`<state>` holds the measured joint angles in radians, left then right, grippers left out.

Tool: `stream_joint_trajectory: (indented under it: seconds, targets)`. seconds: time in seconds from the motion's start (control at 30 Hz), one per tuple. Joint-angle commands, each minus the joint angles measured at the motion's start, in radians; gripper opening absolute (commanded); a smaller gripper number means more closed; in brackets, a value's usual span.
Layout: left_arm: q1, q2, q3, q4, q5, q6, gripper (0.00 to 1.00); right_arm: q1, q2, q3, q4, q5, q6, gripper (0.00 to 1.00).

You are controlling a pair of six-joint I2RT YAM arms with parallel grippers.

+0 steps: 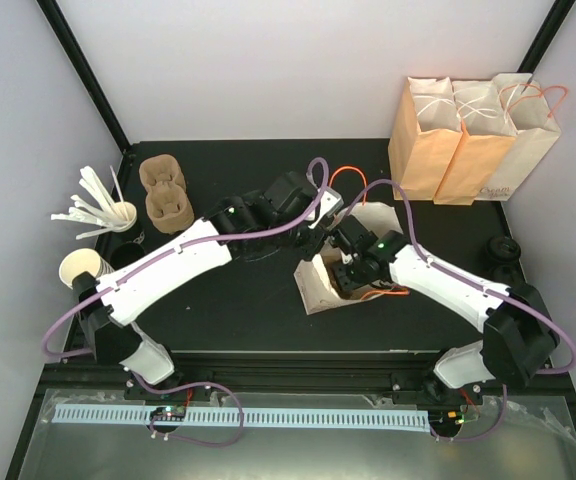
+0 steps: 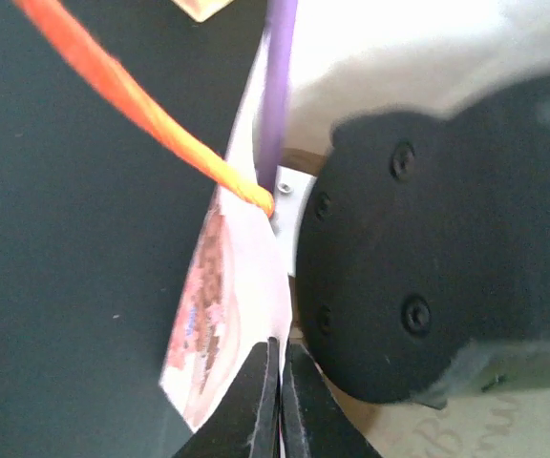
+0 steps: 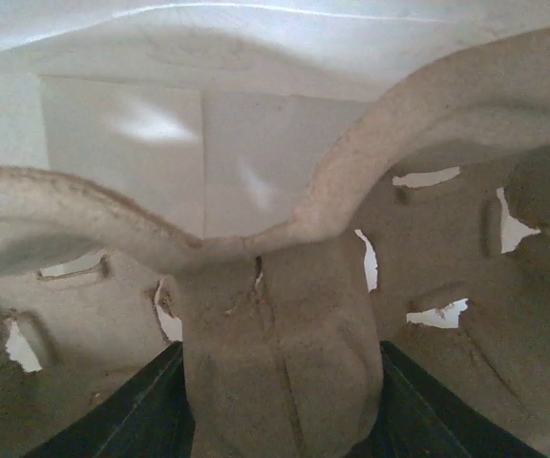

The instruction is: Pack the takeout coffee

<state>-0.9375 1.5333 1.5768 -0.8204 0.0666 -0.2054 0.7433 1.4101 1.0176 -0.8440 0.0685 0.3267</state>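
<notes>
Leftmost on the black table [image 1: 230, 305], a white cup [image 1: 121, 213] holds a fan of pale stirrers. Just in front of it stands a stack of paper cups [image 1: 81, 268]. Behind and to the right lie two brown pulp cup carriers [image 1: 165, 190].

The left arm [image 1: 168, 265] reaches across to the middle of the table. The left tool [image 2: 280, 386] is fully closed, its two fingers pressed flat together at the rim of a white paper bag [image 1: 316, 288] that stands upright. Whether any paper is caught between them cannot be told. In the left wrist view the bag's orange cord handle and a purple cable [image 2: 277, 95] cross just above that rim.

The right tool [image 3: 280, 367] is inside the bag's mouth. Its fingers stand partly apart, one on each side of the central post of another pulp cup carrier [image 3: 275, 315], and grip that post. White bag paper shows behind the carrier.

At the back right, three handled paper bags [image 1: 473, 135] stand upright side by side, two brown and one white. In front of them, near the right edge and well apart from the bag at the middle of the table, sits a stack of round black lids. Another small dark item sits just in front of it, too small to make out.
</notes>
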Motion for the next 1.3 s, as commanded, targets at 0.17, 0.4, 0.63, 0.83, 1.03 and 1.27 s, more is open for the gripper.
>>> stream_joint_trajectory:
  seconds: [0.17, 0.4, 0.63, 0.83, 1.03, 1.27]
  targets:
    - [-0.006, 0.037, 0.139, -0.171, -0.190, -0.051, 0.02, 0.011, 0.089, -0.045, 0.061, 0.094, 0.040, 0.51]
    - [-0.006, 0.021, 0.130, -0.160, -0.208, -0.055, 0.02, 0.011, 0.156, -0.102, 0.127, 0.035, 0.040, 0.52]
    - [-0.004, -0.011, 0.068, -0.103, -0.178, -0.060, 0.02, 0.011, 0.240, -0.139, 0.174, -0.016, 0.059, 0.54]
    - [-0.004, -0.029, 0.032, -0.077, -0.161, -0.057, 0.01, 0.010, 0.259, -0.153, 0.191, -0.035, 0.059, 0.56]
    - [-0.004, -0.030, 0.017, -0.074, -0.149, -0.057, 0.02, 0.011, 0.194, -0.129, 0.160, -0.021, 0.060, 0.70]
    - [-0.004, -0.047, 0.001, -0.061, -0.139, -0.062, 0.03, 0.011, 0.054, -0.031, 0.075, -0.003, 0.045, 1.00]
